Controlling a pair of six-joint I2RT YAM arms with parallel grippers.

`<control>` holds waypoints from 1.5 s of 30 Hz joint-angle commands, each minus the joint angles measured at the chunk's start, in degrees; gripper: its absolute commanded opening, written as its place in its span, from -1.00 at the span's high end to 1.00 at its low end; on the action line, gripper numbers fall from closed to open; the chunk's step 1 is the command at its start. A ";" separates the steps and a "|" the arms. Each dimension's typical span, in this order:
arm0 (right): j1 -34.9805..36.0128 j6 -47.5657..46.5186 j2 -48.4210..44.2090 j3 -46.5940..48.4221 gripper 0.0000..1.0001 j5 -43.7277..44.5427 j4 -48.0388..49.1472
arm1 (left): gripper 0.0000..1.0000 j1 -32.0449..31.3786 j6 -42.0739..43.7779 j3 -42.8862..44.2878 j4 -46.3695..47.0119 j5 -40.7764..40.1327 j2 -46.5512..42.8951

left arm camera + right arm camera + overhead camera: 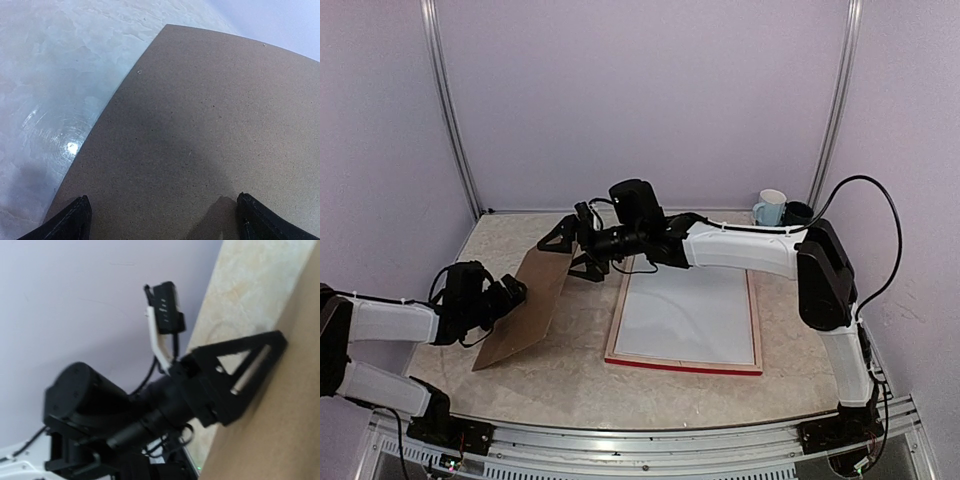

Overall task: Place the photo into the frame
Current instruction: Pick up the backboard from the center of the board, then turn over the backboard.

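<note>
The frame [685,364] lies flat on the table at centre right, with its red edge toward me and pale wood sides. A white sheet [688,315] fills it. The sunset photo does not show. The brown backing board [525,310] stands tilted at the left. My right gripper [565,243] is open at its top edge. My left gripper [512,293] is open against its left face. In the left wrist view the board [200,125] fills the picture between the spread fingertips [70,220]. In the right wrist view the left arm's triangular finger [240,372] rests on the board [280,430].
A white-and-blue mug [772,208] and a dark mug [798,213] stand at the back right by the wall post. The board's lower edge rests on the marble-pattern table [570,375] near the front left. The right arm reaches across the frame's far end.
</note>
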 commanded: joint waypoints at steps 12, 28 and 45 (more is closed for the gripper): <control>2.51 -1.47 -0.59 9.78 -0.98 -1.03 1.28 | -0.98 -3.03 -1.37 0.02 -1.86 -0.26 -1.09; 4.33 -1.44 2.05 14.74 -0.98 -1.32 0.52 | -0.98 -5.44 -3.42 1.58 -2.54 1.53 -5.30; 6.10 -2.96 3.43 9.88 -0.98 -1.35 0.65 | -0.98 -4.53 -2.42 4.87 -6.66 0.80 -8.47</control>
